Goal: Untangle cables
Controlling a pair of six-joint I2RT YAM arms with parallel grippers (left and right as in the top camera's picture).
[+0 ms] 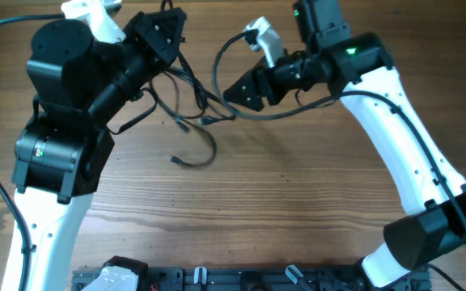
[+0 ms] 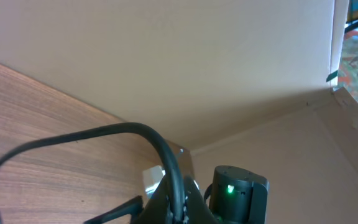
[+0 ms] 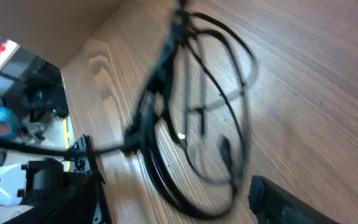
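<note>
Overhead view: you see both arms reaching toward the far middle of the wooden surface (image 1: 298, 186).
Cables: a loose black tangle (image 1: 209, 118) sits between the two tools. Some strands rise to the left tool, and one free end trails toward the near edge.
Left tool (image 1: 162, 32): tilted over the tangle's left side. Its jaws are shut, but you cannot tell if they hold anything.
Right tool (image 1: 237, 90): just right of the tangle. In the right wrist view its fingers (image 3: 278, 202) stand wide apart, with blurred loops (image 3: 165, 56) beyond them and nothing clamped.
Left wrist view: wall (image 2: 166, 62), wooden surface, thick arm wire (image 2: 104, 132) and a black part with a green light.
</note>
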